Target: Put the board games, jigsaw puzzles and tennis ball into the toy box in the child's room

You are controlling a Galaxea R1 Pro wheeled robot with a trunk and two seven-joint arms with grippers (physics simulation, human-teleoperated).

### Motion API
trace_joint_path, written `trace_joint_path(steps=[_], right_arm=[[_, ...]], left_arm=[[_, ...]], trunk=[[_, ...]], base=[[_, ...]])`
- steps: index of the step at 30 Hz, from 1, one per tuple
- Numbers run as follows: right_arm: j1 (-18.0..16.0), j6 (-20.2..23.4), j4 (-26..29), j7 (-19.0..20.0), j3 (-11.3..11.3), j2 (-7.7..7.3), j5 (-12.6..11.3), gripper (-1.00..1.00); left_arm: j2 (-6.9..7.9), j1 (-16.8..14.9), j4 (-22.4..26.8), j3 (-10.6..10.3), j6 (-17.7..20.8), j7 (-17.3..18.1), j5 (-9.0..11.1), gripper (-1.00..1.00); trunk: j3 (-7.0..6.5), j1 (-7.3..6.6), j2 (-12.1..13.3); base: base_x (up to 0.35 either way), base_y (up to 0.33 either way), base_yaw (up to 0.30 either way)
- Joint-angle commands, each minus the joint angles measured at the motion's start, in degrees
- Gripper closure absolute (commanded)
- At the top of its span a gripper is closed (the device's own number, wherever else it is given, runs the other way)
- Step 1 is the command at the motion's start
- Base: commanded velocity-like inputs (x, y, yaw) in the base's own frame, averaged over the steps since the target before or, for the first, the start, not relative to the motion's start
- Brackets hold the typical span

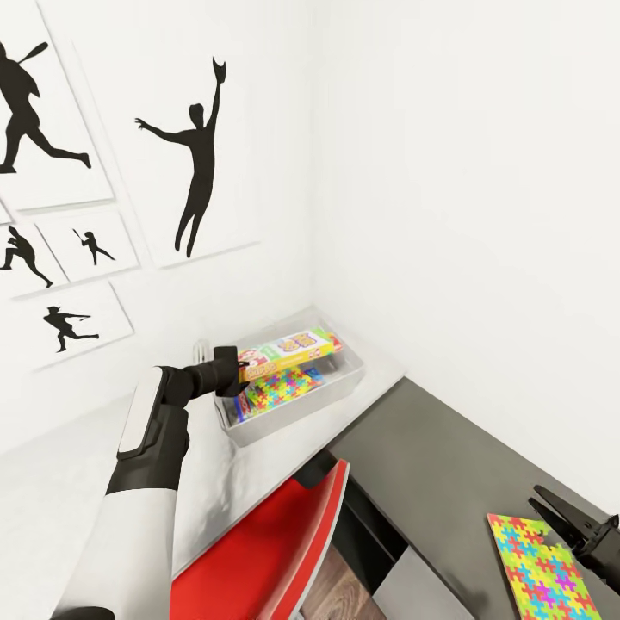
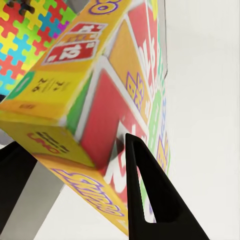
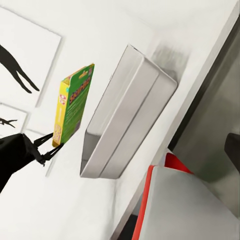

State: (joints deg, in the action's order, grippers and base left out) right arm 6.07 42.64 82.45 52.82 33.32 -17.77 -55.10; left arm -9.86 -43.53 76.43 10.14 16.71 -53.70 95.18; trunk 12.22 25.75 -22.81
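Observation:
On the pale table [image 1: 77,482], my left gripper [image 1: 238,371] is shut on one end of the Skip-Bo board game [image 1: 291,348]. It holds the game roughly level just above the light-grey toy box [image 1: 343,385]. One jigsaw puzzle [image 1: 277,386] lies inside the box under the game. The left wrist view has the game [image 2: 100,95] clamped between the black fingers [image 2: 150,200], with the puzzle [image 2: 25,30] behind it. From the right wrist, the game [image 3: 72,107] hangs edge-on beside the box [image 3: 130,115]. A second jigsaw puzzle [image 1: 541,567] lies on the dark lower section beside my open right gripper [image 1: 551,508].
A red chair [image 1: 275,551] stands tucked against the table's edge below the toy box. White walls meet in a corner just behind the box, with black sports-silhouette pictures [image 1: 198,155] on the left wall. The dark-grey lower tabletop [image 1: 448,448] runs along the right wall.

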Motion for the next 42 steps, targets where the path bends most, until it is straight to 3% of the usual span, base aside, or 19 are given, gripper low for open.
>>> trace_joint_path(steps=[1,11,14,18,21,42], right_arm=[[0.1,0.4,0.2,0.0,0.9,0.05,-0.4,-1.0],[0.3,0.6,0.4,1.8,1.6,-0.02,-0.3,-1.0],[0.3,0.7,0.4,2.0,1.7,-0.06,-0.3,-1.0],[0.3,0.8,0.4,2.0,1.7,-0.07,-0.4,-1.0],[0.3,0.8,0.4,2.0,1.6,-0.1,-0.2,-1.0],[0.3,0.7,0.3,2.1,1.6,-0.07,-0.2,-1.0]], left_arm=[[-0.07,-0.1,0.0,0.2,0.5,-0.1,0.1,1.0],[-0.07,-0.1,0.0,0.2,0.5,0.3,0.0,1.0],[-0.07,-0.1,-1.4,0.2,0.5,0.9,-0.9,1.0],[-0.07,-0.1,-3.7,0.2,0.5,6.2,-3.5,1.0],[-0.07,-0.1,-4.6,0.3,0.4,7.7,-4.4,1.0],[0.04,-0.1,-5.4,0.3,0.4,10.6,-4.7,1.0]], trunk=[[0.1,0.04,-0.1],[0.11,0.04,-0.1],[0.12,0.04,-0.1],[0.4,0.04,-0.1],[0.67,0.04,-0.1],[2.31,0.04,-0.1]], base=[[0.0,0.0,0.0],[0.0,0.0,0.0],[0.0,0.0,0.0],[0.0,0.0,0.0],[0.0,0.0,0.0],[0.0,0.0,0.0]])
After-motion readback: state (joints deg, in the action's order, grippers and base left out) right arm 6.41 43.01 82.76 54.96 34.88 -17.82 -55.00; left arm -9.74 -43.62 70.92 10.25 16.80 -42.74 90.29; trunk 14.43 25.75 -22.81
